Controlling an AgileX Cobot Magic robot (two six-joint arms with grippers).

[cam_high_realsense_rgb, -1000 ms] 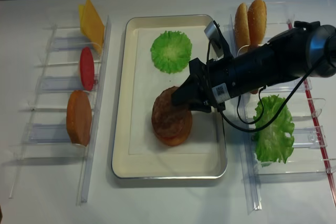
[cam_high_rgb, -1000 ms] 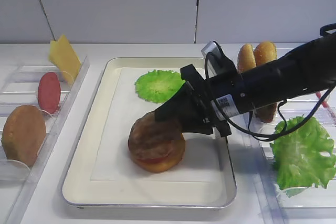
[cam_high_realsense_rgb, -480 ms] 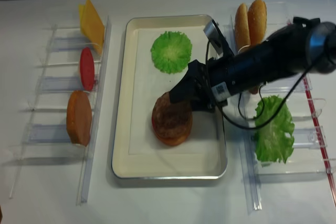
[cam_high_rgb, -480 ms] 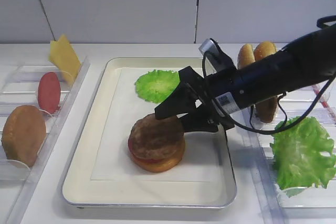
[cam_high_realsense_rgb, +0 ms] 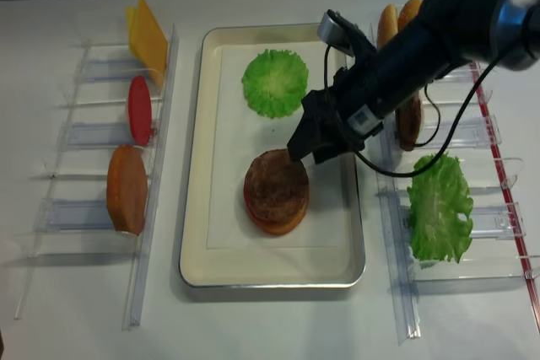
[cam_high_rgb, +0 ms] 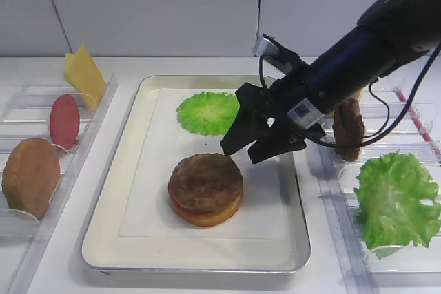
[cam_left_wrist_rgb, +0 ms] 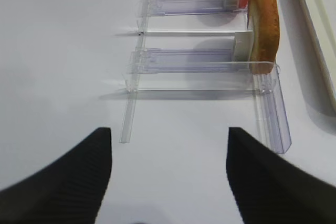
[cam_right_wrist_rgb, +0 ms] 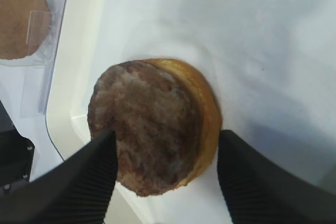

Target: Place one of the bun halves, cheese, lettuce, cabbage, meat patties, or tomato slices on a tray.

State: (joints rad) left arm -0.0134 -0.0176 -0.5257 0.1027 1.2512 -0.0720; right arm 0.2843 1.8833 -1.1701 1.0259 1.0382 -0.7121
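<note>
On the silver tray (cam_high_rgb: 117,191) (cam_high_realsense_rgb: 196,166) lies a stack: a bun half (cam_high_rgb: 207,217) at the bottom, a red tomato slice (cam_high_rgb: 180,201) on it, and a meat patty (cam_high_rgb: 205,180) (cam_right_wrist_rgb: 144,124) on top. My right gripper (cam_high_rgb: 241,155) (cam_high_realsense_rgb: 305,158) hangs open just above the stack's right side, touching nothing. A round green cabbage leaf (cam_high_rgb: 207,111) lies at the tray's far end. In the left wrist view my left gripper (cam_left_wrist_rgb: 168,135) stands open over bare table, holding nothing.
The left rack holds cheese (cam_high_rgb: 84,74), a tomato slice (cam_high_rgb: 64,120) and a bun half (cam_high_rgb: 29,175) (cam_left_wrist_rgb: 262,27). The right rack holds lettuce (cam_high_rgb: 396,197), a second patty (cam_high_rgb: 348,125) and bun halves (cam_high_realsense_rgb: 388,23) partly behind the arm.
The right gripper opened and let go of the patty on the stack. It then drew back to the right. The patty stays on the tomato slice.
</note>
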